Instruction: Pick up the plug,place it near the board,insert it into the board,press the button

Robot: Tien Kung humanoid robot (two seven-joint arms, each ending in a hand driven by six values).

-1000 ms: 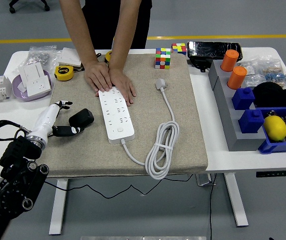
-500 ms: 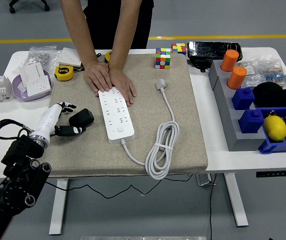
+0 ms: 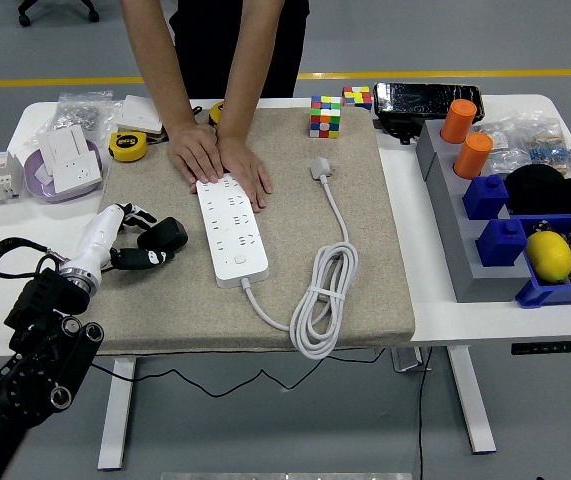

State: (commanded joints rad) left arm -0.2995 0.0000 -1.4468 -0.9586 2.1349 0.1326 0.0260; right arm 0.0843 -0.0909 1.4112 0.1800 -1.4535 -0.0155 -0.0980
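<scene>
A black plug [image 3: 162, 236] lies on the beige mat [image 3: 365, 250], caught between the fingertips of the robot's left hand [image 3: 123, 238].

The left hand reaches in from the mat's left edge, its white palm low over the surface; its dark-tipped fingers close around the plug, one across the top and the thumb running along the near side, though the plug has not left the mat. Just beyond the plug, on the side away from the hand, sits the white power strip [image 3: 231, 228], its cord [image 3: 317, 300] looping in a coil farther right and ending in a grey plug head [image 3: 322, 168]. At the strip's far end, a person's two hands [image 3: 221, 160] press flat on it. Behind the robot hand lie a yellow tape measure [image 3: 128, 145] and a bowl holding a white socket [image 3: 65, 160].
</scene>
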